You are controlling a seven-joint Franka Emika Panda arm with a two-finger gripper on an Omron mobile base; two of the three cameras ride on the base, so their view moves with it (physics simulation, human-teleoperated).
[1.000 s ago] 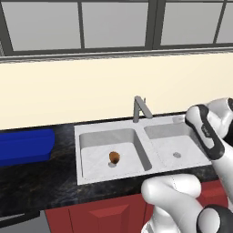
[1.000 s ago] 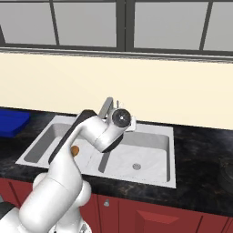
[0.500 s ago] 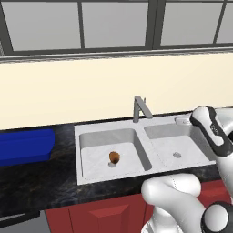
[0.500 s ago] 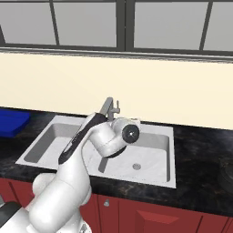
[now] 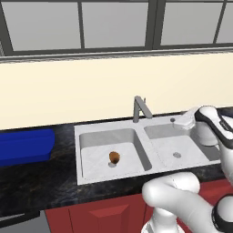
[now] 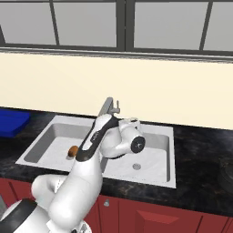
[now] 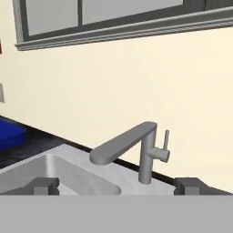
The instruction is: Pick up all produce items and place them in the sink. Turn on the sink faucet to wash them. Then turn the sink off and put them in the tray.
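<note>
The produce item (image 5: 114,157), a small brown-orange oval, lies near the drain of the left basin of the marbled sink (image 5: 95,136); it also shows beside my arm (image 6: 73,150). The grey sink faucet (image 5: 141,108) stands behind the divider, and its spout (image 7: 123,143) and small side lever (image 7: 166,140) are close ahead in the hand view. My gripper (image 7: 117,186) is open and holds nothing. It hovers over the right basin, just right of the faucet (image 6: 109,105). The blue tray (image 5: 22,145) sits on the black counter left of the sink.
A cream wall and a window ledge rise straight behind the faucet. Black counter (image 6: 200,159) runs to the right of the sink, with red cabinet fronts below. My own white arm crosses in front of the sink's divider in the right base view.
My hand has swung a little lower and to the right over the sink and turned toward the faucet. The produce item has not moved.
</note>
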